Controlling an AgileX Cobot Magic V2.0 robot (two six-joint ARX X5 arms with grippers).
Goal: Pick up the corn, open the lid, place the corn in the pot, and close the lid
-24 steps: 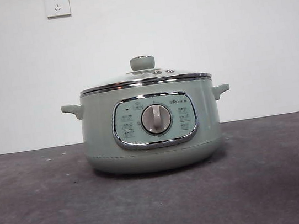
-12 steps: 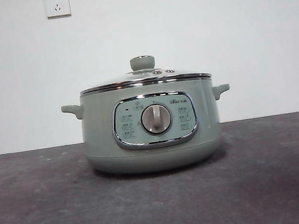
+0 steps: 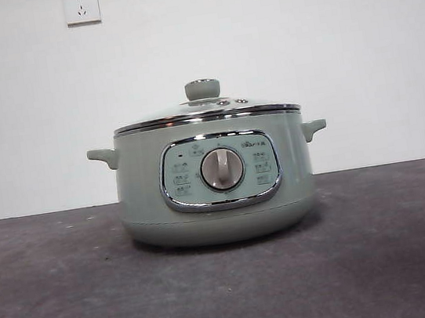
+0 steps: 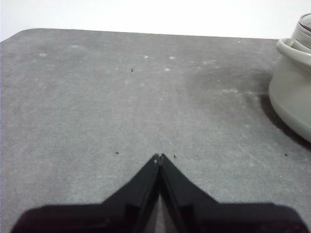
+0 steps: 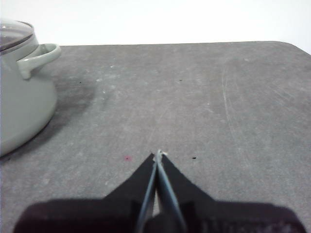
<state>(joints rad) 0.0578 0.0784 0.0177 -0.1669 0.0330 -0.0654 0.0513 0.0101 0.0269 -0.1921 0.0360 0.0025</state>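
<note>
No corn in any view. Pot (image 3: 216,182) at table centre, lid (image 3: 206,112) seated on the rim, knob at 12 o'clock above the dial; nothing different from a second ago, so probably either not started or already finished. Left gripper (image 4: 159,156) pressed together, empty, pot at its 2 o'clock. Right gripper (image 5: 158,154) likewise pressed together, empty, pot at 10 o'clock. Grey table (image 3: 59,307) beneath.
</note>
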